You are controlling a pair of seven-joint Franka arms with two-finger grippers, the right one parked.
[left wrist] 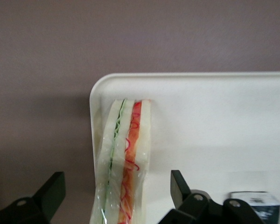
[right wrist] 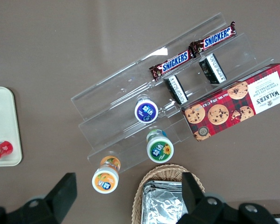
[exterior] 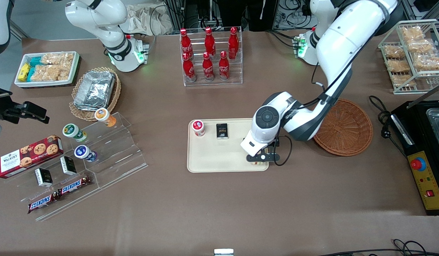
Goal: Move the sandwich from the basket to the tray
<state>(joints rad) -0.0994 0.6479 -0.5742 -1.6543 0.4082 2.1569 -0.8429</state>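
Observation:
The sandwich (left wrist: 128, 154), a clear-wrapped wedge of white bread with green and red-orange filling, stands on edge in a corner of the cream tray (left wrist: 214, 121), right against its rim. My gripper (left wrist: 114, 191) is open and above it, with a gap between each black finger and the bread. In the front view the gripper (exterior: 258, 158) hangs low over the tray's (exterior: 212, 156) corner nearest the camera on the working arm's side, and only a sliver of the sandwich (exterior: 256, 163) shows under it. The reddish-brown basket (exterior: 343, 127) beside the tray holds nothing.
A red-lidded cup (exterior: 198, 128) and a black packet (exterior: 222, 130) stand on the tray, farther from the camera than the sandwich. A rack of cola bottles (exterior: 209, 57) stands farther back. A black control box (exterior: 425, 177) sits at the working arm's end.

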